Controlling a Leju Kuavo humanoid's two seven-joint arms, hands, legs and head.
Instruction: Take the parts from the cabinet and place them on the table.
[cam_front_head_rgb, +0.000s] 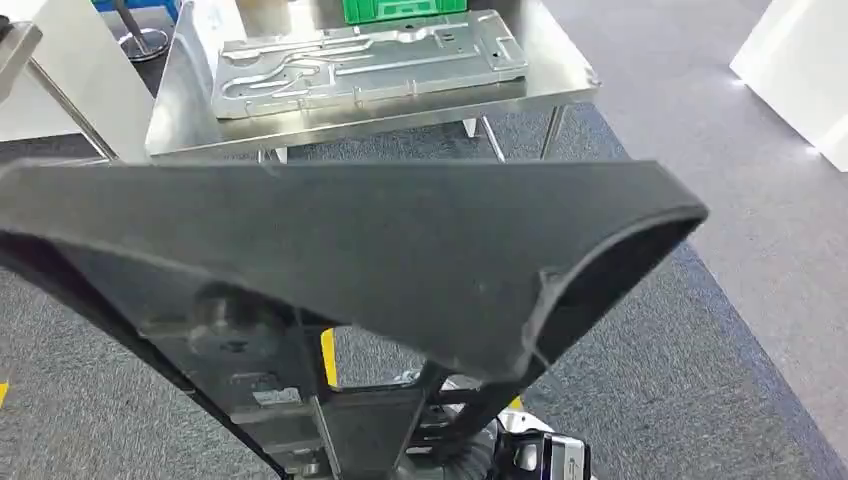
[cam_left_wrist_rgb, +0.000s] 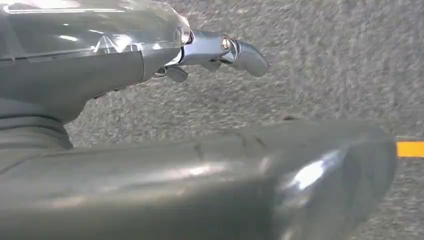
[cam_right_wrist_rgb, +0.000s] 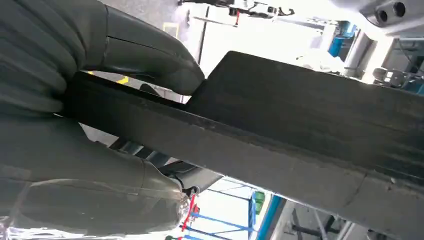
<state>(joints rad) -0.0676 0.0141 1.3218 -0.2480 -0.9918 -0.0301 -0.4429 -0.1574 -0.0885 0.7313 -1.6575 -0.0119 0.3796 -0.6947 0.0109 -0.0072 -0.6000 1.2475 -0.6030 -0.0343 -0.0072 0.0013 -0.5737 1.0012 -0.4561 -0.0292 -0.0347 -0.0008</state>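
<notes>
One large black ribbed part (cam_front_head_rgb: 350, 260)

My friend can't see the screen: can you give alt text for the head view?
A large black plastic part stretches across the foreground, held up close to the camera. Beyond it stands a shiny metal table bearing a flat stamped metal panel, with a green crate behind it, on grey carpet.

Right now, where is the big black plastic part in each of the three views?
Head view: the black part spans the middle, below the metal table.
Left wrist view: it is the dark, glossy bar along the lower half.
Right wrist view: it runs diagonally, gripped by the right hand.
Shared landmark: the grey carpet.
</notes>
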